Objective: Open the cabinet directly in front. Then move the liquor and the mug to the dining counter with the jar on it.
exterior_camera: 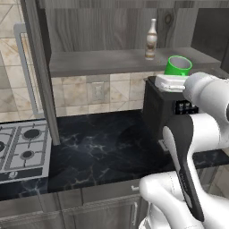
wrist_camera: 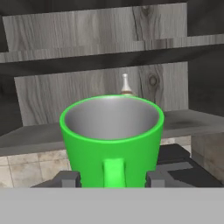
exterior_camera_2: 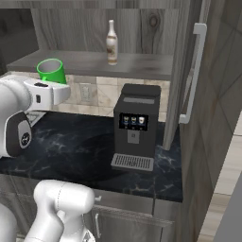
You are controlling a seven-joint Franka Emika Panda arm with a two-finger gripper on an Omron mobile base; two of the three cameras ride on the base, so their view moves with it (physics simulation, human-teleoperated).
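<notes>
At the open dark wood-grain cabinet, end effector has its fingers either side of the bright green mug; grip firmness unclear. Slim pale liquor bottle stands on shelf behind. Risk: loose pinch lets the mug slip on withdrawal.

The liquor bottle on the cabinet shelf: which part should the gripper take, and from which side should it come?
Probably the bottle's wider lower body, not the thin neck, approached from the open cabinet front with the fingers level. It stands upright on the shelf with the back wall close behind it. The mug sits between the fingers of the gripper, so that must be dealt with first.
</notes>
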